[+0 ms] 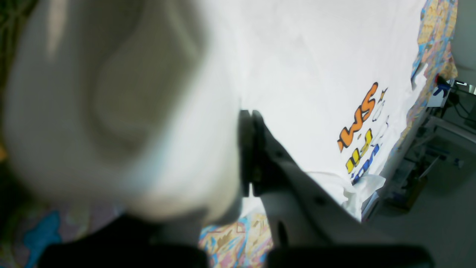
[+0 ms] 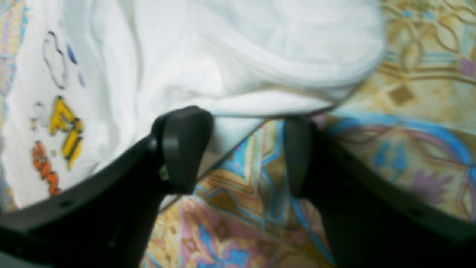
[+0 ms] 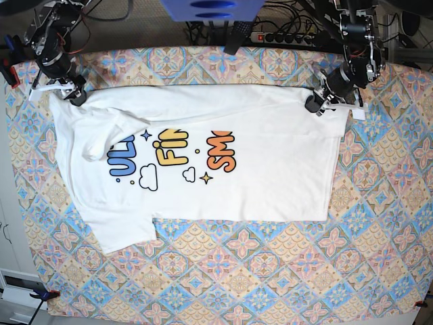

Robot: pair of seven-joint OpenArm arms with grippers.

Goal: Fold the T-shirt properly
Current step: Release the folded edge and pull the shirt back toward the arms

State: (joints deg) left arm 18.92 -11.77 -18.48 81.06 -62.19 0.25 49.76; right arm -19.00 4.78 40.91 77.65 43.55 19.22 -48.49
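The white T-shirt [image 3: 270, 183] lies spread on the patterned cloth, with a short sleeve at the lower left. Its colourful print [image 3: 172, 156] faces up, and a white layer covers the top of the lettering. My left gripper [image 3: 318, 103] sits at the shirt's far right corner. In the left wrist view its fingers [image 1: 247, 149] are shut on a bunched fold of the T-shirt [image 1: 316, 74]. My right gripper [image 3: 73, 95] is at the far left corner. It stands open [image 2: 241, 152], with the edge of the T-shirt [image 2: 223, 56] lying between its fingertips.
A patterned tablecloth [image 3: 270, 271] covers the whole table. Beyond the far edge are a power strip [image 3: 284, 37], cables and a blue object [image 3: 210, 10]. In the left wrist view the table's edge [image 1: 409, 134] drops off to the floor beside the print.
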